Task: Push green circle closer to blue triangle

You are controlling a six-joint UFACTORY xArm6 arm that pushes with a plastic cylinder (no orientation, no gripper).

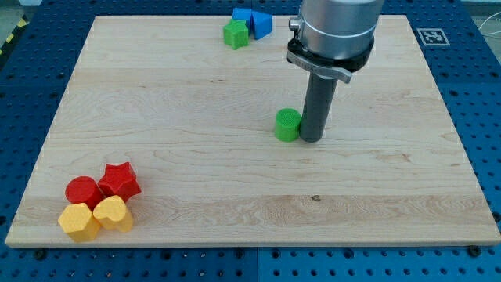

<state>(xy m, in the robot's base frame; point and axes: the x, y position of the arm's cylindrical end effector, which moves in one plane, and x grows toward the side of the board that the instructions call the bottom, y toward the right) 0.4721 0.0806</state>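
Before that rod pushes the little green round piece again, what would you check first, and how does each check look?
1. My tip is against the green circle, on its right in the view: ok.
2. Push line points at the blue triangle: not ok; the triangle is toward the view's top, slightly left, and the tip pushes leftward.
3. Path up the board is free of blocks: ok.
4. The green block beside the triangle may get bumped: cannot tell.
5. The red star cluster is far off: ok.
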